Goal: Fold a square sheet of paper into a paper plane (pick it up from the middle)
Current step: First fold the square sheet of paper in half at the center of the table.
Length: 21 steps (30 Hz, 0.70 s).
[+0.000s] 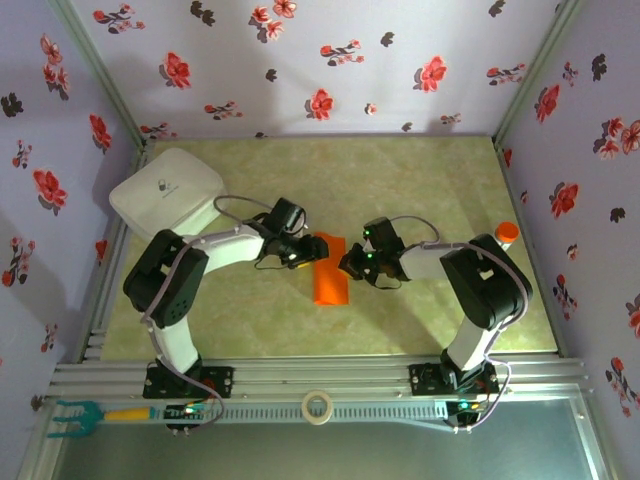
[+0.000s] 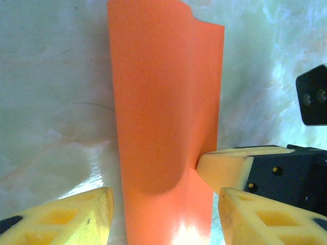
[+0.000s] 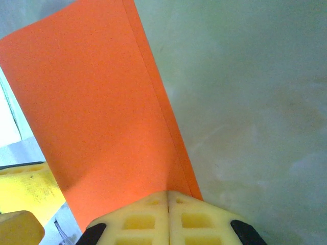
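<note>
The thin bright orange square sheet of paper (image 1: 331, 272), folded in half, lies mid-table between the arms; the fold still bulges, and next it needs pressing flat into a crease. The left gripper (image 2: 166, 204) straddles it half-open and empty. The right gripper (image 3: 168, 196) is closed tight at its long edge, where its wrist view reveals two stacked layers that the overhead view blurs.

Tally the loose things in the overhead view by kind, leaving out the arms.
Orange paper sheet: 1
Orange-capped bottle: 1
White box: 1
Tape roll: 1
Teal-headed hand tool: 1
Total: 5
</note>
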{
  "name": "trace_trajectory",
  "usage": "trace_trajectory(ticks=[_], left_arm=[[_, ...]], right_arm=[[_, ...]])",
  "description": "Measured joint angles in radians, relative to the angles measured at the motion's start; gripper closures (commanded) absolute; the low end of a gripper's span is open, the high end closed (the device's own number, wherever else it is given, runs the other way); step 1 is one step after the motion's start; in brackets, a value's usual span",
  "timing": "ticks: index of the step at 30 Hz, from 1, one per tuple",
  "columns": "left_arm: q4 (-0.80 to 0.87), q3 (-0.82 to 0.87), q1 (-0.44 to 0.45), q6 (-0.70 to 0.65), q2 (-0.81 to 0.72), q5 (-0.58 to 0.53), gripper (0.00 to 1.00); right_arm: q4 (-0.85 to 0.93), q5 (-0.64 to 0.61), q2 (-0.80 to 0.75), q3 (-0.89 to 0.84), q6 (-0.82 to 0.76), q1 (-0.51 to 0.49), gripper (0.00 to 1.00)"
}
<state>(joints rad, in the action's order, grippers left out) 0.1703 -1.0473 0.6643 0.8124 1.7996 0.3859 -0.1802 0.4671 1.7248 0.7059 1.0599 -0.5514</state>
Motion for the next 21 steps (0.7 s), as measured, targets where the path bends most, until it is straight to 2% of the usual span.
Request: trace_trajectory(ticks=[16,21], left_arm=[[-0.005,0.003,0.000,0.020,0.034,0.033,0.47],[-0.005,0.003,0.000,0.020,0.054,0.044,0.52]], right_arm=[[-0.018,-0.008,-0.004,-0.010,0.026,-0.002,0.92],[-0.018,-0.008,-0.004,-0.010,0.026,-0.002,0.92]])
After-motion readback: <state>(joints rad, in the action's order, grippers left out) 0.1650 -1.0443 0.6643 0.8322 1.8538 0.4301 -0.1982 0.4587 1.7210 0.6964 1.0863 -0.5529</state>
